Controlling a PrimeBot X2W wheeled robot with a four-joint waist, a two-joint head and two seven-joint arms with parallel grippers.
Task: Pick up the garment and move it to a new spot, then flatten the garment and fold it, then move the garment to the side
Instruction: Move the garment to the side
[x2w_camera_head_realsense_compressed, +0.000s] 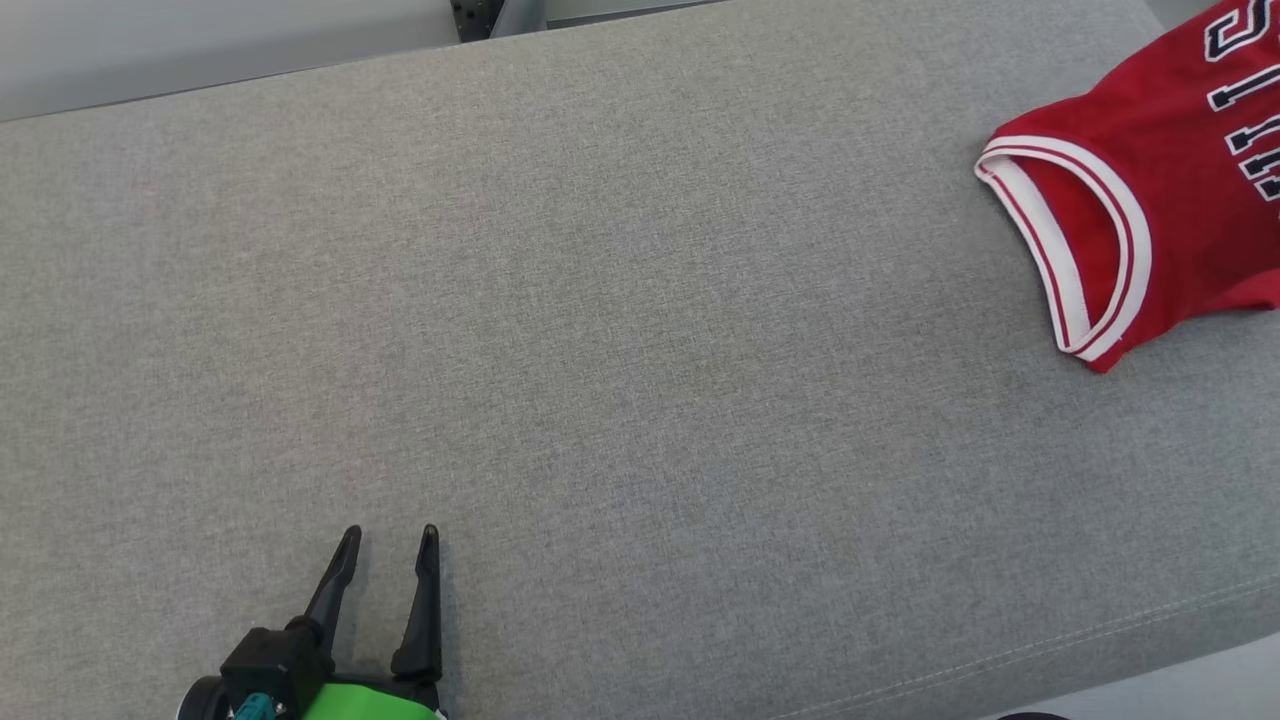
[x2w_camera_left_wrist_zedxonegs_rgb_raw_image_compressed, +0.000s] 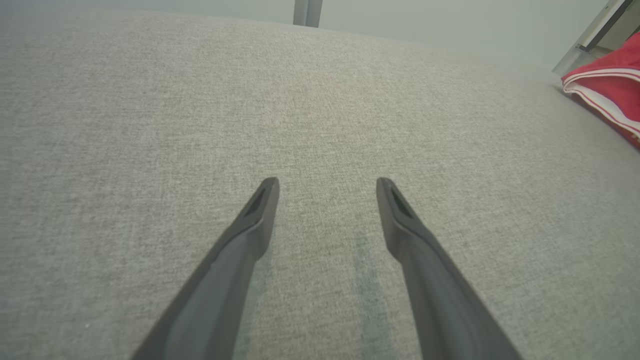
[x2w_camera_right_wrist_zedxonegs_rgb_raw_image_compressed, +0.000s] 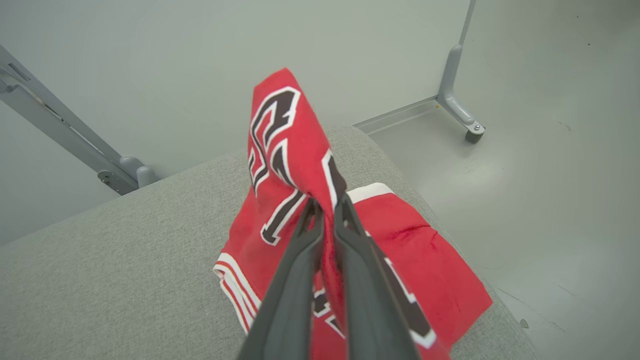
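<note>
The garment is a red sleeveless jersey with white trim and dark lettering, lying at the far right of the grey cushion. In the right wrist view my right gripper is shut on a fold of the garment, lifting that part up while the rest drapes on the cushion. My left gripper sits at the lower left, open, with nothing between its fingers, far from the jersey. The left wrist view shows the same open gripper over bare fabric, and the garment's edge at the far right.
The cushion's front seam runs along the lower right. Beyond the cushion's right end lies a pale floor with a grey frame leg on a caster. Another grey frame bar stands behind the cushion.
</note>
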